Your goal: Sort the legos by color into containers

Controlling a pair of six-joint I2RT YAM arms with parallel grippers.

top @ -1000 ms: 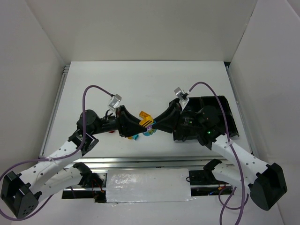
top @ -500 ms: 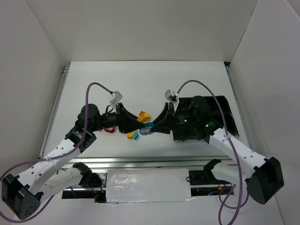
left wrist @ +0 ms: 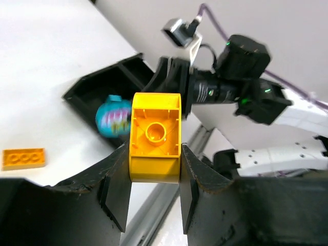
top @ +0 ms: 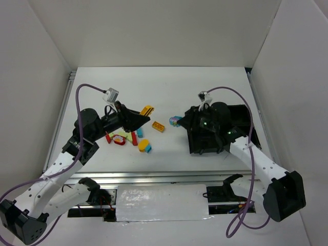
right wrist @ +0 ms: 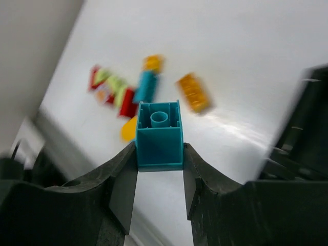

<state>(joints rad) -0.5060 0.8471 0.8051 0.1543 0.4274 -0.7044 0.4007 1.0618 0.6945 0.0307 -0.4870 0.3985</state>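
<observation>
My left gripper [top: 145,115] is shut on a yellow brick [top: 147,109], held above the table left of centre; in the left wrist view the brick [left wrist: 155,137] sits between the fingers [left wrist: 119,174]. My right gripper [top: 179,122] is shut on a cyan brick with a printed face [top: 175,121], just left of the black tray [top: 245,114]. In the right wrist view the cyan brick [right wrist: 159,136] is clamped between the fingers [right wrist: 125,179]. Loose bricks lie on the table: an orange flat one [top: 158,126] and a red, green, yellow and cyan cluster [top: 127,137].
The tray's compartments are mostly hidden by my right arm. White walls enclose the table on the left, back and right. A metal rail [top: 154,177] runs along the near edge. The orange flat brick [right wrist: 193,92] and the cluster [right wrist: 123,92] lie left of my right gripper.
Both grippers have pulled apart from the middle of the table. The left has moved left and back with the yellow brick; the right has moved right toward the tray with the cyan brick.
</observation>
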